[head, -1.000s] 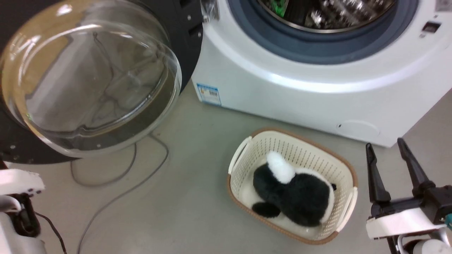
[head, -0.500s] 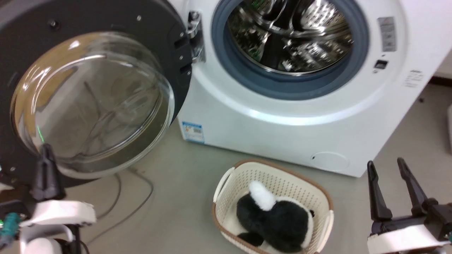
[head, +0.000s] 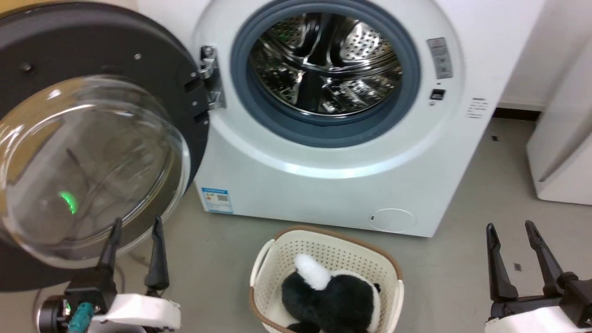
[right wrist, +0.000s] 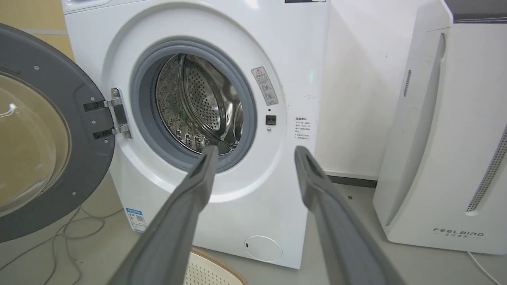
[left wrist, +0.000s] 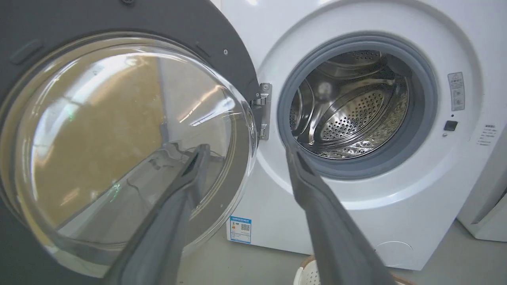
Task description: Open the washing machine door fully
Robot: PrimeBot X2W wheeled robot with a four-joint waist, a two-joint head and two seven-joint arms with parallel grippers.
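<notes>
The washing machine (head: 333,185) (left wrist: 356,206) (right wrist: 253,206) is a white front loader with a grey gasket and a bare steel drum (head: 323,64). Its door (head: 92,46) (left wrist: 119,130) (right wrist: 35,154), a black disc with a bulging glass bowl, stands swung wide to the left on its metal hinge (head: 212,78). My left gripper (head: 136,223) (left wrist: 245,148) is open at the lower left, just in front of the door's lower rim, holding nothing. My right gripper (head: 511,226) (right wrist: 255,148) is open at the lower right, apart from the machine, with nothing between its fingers.
A cream basket (head: 270,259) with a black-and-white plush toy (head: 330,296) sits on the floor before the machine. A white FEELBIRD appliance (right wrist: 447,138) (head: 564,152) stands to the right. Cables (right wrist: 67,225) lie on the floor under the door.
The head camera has tilted up, bringing the whole drum opening into view. My left gripper has moved into view at the lower left, both fingers now showing. The right gripper has moved too.
</notes>
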